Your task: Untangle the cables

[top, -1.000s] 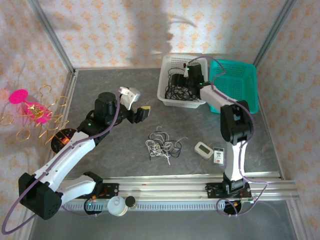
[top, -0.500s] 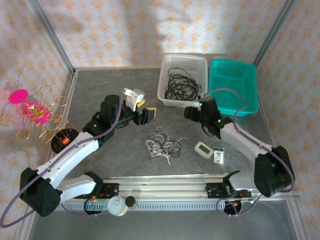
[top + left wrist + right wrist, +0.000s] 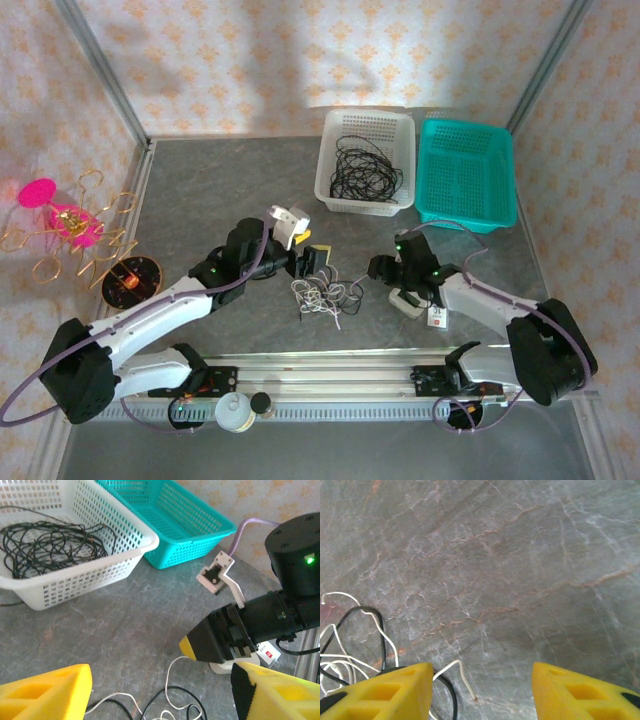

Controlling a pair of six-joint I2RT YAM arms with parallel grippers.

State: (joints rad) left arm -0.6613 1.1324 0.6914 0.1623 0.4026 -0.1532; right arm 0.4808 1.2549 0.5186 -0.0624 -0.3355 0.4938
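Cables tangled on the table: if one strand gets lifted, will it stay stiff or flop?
Probably floppy: the cables lie in loose, irregular loops flat on the table, so a lifted strand would likely droop. They look thin, so likely light. Black and white strands cross, so pulling one would probably drag others along.

From above, the cables are seen as one knot whose white and black cords can be told apart, and its upper part is overlapped by the left gripper. A small white device is partly hidden under the right arm, and the print on the card beside it is too small to be read. In the left wrist view the cords and the fingers are cut off by the bottom edge, and the white basket by the top and left edges. In the right wrist view the cords are cropped at the left edge and partly hidden under a finger of the right gripper.
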